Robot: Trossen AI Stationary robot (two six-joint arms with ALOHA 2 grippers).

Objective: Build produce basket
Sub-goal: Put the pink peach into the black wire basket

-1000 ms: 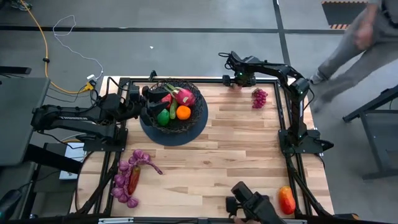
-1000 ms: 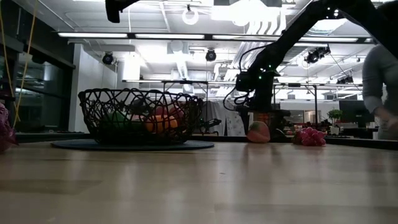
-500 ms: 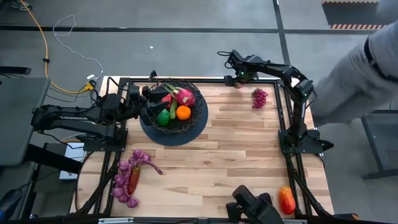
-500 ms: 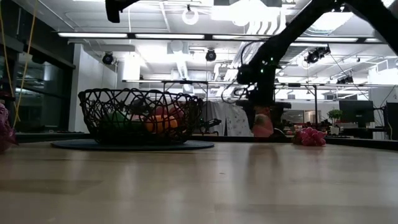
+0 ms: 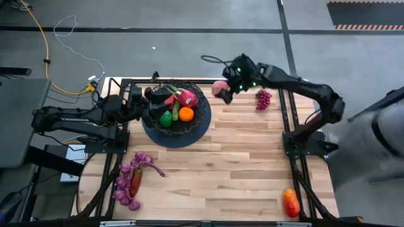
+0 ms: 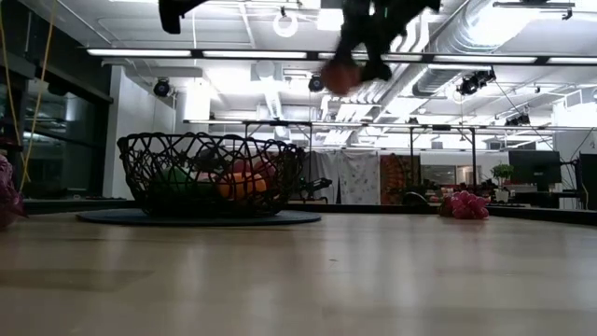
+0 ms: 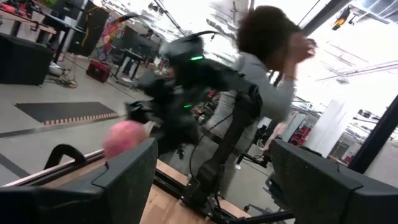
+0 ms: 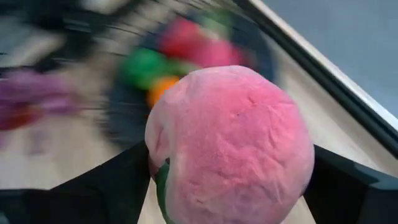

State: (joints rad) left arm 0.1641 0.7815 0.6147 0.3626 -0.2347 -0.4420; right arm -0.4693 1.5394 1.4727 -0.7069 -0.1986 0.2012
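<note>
The black wire basket stands on a dark round base at the table's far left and holds an orange, green and red-pink produce; it also shows in the low view. My right gripper is shut on a pink round fruit, high above the table just right of the basket. My left gripper is open and empty over the basket's left rim. A purple grape bunch lies at the far right. A string of purple bulbs with a red piece lies front left. A red-orange mango lies front right. My right gripper pinches the pink fruit by two opposite sides between its two fingers. In the low view the fruit sits below the gripper, lifted well clear of the table.
A person stands close by the table's right edge. Black frame rails run along the table's sides. Bare wood lies in the table's middle and near part.
My right gripper has lifted the pink fruit off the table at the far edge. It has carried it up and toward the table's left, toward the basket. The person has moved along the table's right side.
</note>
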